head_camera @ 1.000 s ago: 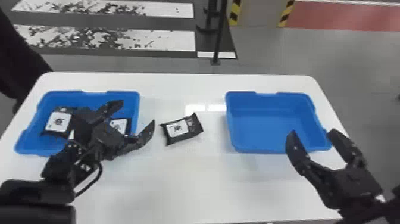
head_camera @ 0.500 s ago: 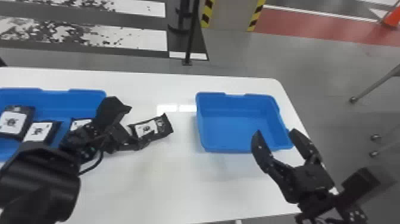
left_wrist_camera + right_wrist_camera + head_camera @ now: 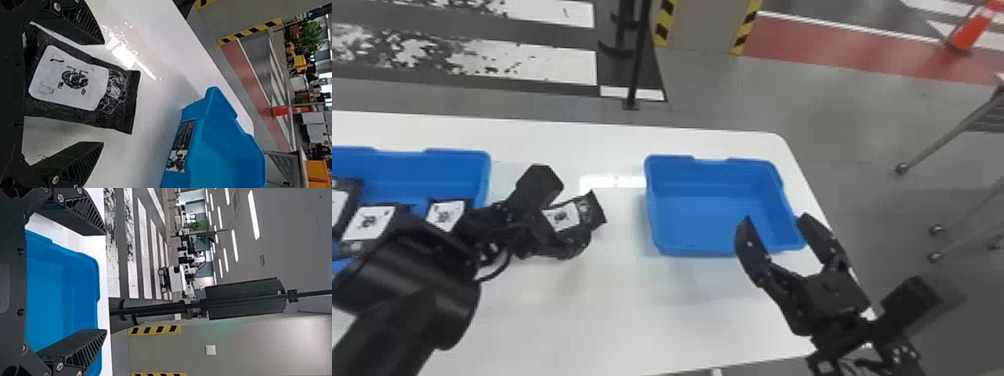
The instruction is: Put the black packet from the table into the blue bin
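Head view: find the black packet on the desk, between the left fingers, apparently at the grasping step. Near that packet, on the side away from the right fingers, see the left-hand blue bin, partly out of frame. Count at least three other packets inside it. Beyond the right fingers, see the right-hand blue bin. Count two bins in all, and one packet out on the desk. Cannot tell from the task sentence alone which bin to fill; judge the right-hand one likelier.

Left wrist view: see the left fingers parted, one to each side of the packet, with a plain gap on one side. Judge the packet flat and ungripped, its printed label facing up, one end deep between the fingers. Past the fingertips, find a blue bin farther off.

Right wrist view: see the right fingers wide apart, holding nothing, with blue bin walls between and behind them.

Judge the approach largely done. Left to do: close on the packet, lift, carry, release over the bin.
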Controlling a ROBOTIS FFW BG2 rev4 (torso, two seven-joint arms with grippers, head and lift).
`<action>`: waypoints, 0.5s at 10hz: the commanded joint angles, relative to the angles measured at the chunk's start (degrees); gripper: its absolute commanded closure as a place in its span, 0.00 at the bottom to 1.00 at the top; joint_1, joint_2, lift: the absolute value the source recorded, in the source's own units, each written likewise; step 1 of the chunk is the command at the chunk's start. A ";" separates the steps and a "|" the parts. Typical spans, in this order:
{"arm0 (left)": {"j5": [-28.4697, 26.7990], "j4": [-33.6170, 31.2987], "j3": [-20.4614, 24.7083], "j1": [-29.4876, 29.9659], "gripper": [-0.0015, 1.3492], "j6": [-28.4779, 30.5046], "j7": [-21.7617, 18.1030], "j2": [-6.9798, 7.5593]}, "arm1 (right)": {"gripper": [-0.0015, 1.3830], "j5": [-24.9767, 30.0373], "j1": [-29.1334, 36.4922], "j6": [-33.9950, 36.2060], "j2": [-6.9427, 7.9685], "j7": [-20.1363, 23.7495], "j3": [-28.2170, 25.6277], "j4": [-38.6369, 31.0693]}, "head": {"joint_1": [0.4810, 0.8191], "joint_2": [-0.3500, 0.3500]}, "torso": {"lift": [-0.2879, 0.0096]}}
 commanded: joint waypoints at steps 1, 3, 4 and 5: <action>-0.56 2.29 -0.53 -1.72 0.09 0.65 0.00 0.16 | 0.10 0.00 0.02 0.00 0.00 0.09 0.00 0.17 | 0.63 0.12 | 0.60; -0.79 3.42 -0.65 -2.85 0.26 5.43 -0.26 0.24 | 0.10 -0.34 0.16 0.00 0.00 0.09 0.00 0.17 | 0.63 0.14 | 0.60; -0.22 3.42 -0.65 -2.85 0.55 7.54 -0.35 0.24 | 0.10 -0.46 0.16 0.00 0.00 0.09 0.00 0.17 | 0.63 0.15 | 0.60; 0.36 3.42 -0.65 -2.42 0.74 7.26 -0.61 0.24 | 0.10 -0.46 0.16 0.00 0.00 0.09 0.00 0.17 | 0.63 0.16 | 0.60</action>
